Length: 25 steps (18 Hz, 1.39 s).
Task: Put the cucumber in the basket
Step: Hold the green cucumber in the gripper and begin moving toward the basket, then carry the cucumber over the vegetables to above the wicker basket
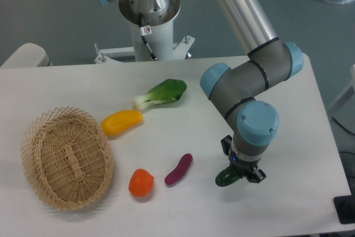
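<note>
the gripper [242,174] sits low over the right side of the table [310,137], directly on top of the cucumber [226,178], whose dark green end pokes out to the left beneath the wrist. the fingers flank it, but whether they have closed on it cannot be told. most of its length is hidden, so its long axis is unclear. the basket [33,137] lies well apart, far left, past the eggplant [178,169].
</note>
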### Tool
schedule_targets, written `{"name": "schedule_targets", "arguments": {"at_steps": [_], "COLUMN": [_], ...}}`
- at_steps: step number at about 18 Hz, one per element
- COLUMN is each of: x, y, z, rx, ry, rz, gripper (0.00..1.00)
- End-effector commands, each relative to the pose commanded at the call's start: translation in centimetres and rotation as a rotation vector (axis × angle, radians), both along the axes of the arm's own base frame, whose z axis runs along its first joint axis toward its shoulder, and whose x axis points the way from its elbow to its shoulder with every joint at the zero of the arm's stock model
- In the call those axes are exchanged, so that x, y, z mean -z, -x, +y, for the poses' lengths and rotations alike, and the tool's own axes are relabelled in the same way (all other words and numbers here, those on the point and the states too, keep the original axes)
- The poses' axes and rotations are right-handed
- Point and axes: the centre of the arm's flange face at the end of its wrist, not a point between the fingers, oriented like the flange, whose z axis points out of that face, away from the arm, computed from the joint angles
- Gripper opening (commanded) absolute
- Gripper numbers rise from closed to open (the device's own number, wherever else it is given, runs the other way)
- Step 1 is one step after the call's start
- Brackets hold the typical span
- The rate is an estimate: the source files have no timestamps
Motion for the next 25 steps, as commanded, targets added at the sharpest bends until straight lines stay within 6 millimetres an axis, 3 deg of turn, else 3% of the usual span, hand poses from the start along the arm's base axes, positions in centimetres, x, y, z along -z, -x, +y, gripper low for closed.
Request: {"name": "schedule_targets", "arguments": {"at_steps": [9, 13, 17, 20, 25], "x": [-0.3, -1.0, -2.3, -3.6, -4.7], "y": [-2.3, -5.1, -8.3, -12.9, -19.0], "z": [1.9, 2.9, 2.9, 4.4, 6.2], "rx": [0.005, -0.041, -0.049, -0.058, -0.031], "ry": [-0.015, -0.033, -0.067, -0.066, -0.033], "rz": [-0.017, -0.035, -0.074, -0.074, -0.103], "gripper": [0.02, 0.02, 0.01, 0.01, 0.01]}}
